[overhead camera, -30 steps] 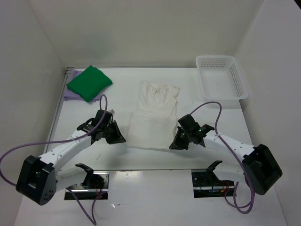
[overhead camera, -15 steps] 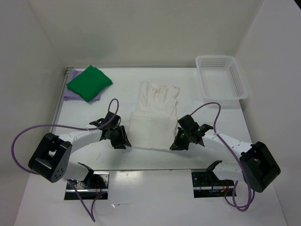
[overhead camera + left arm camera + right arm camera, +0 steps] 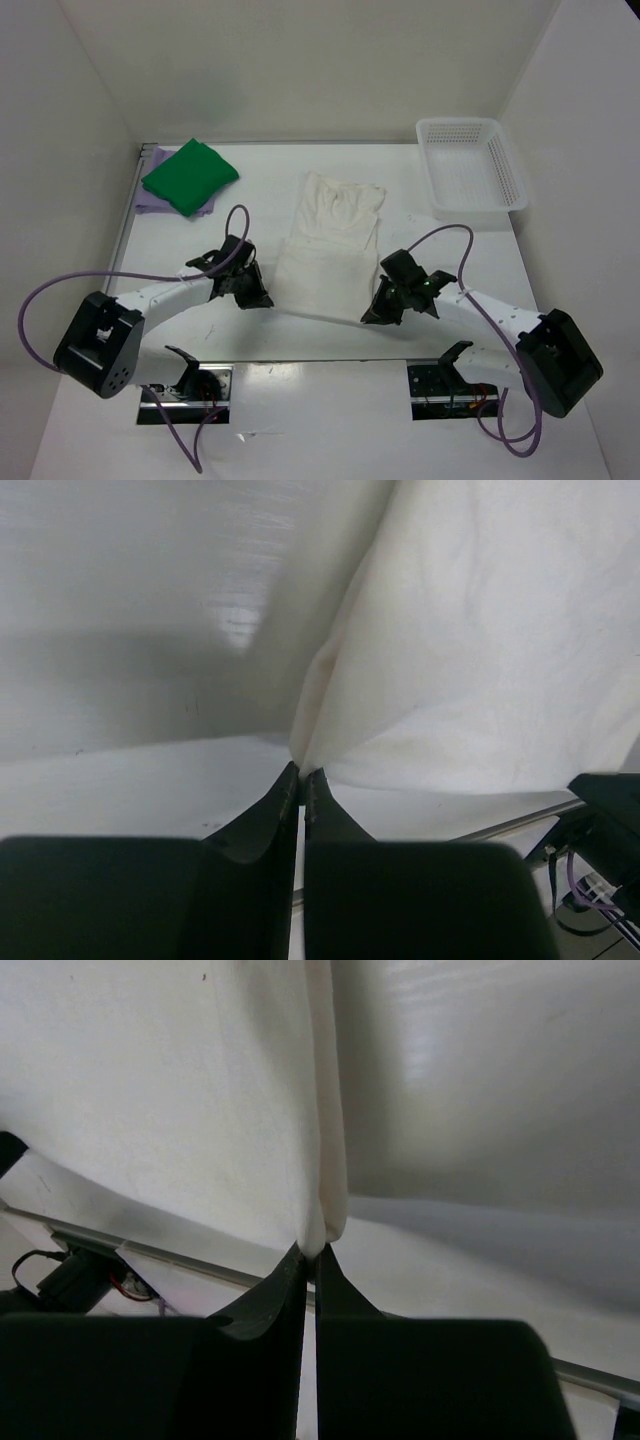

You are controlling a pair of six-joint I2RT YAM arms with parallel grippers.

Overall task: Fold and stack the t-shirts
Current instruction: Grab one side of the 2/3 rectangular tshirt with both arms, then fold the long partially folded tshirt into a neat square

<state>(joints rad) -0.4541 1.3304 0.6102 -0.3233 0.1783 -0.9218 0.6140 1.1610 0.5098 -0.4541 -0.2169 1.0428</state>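
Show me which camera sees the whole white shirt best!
The top external view: only it shows the whole white shirt, spread out. The left wrist view shows just the corner pinched by the left fingers; the right wrist view just the edge pinched by the right fingers.

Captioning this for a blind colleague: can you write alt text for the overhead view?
The robot's left claw and right claw are shut on the near corners of a cream-white t-shirt lying mid-table. At the far left a folded green t-shirt lies on a lavender t-shirt; a white mesh basket stands at the far right.
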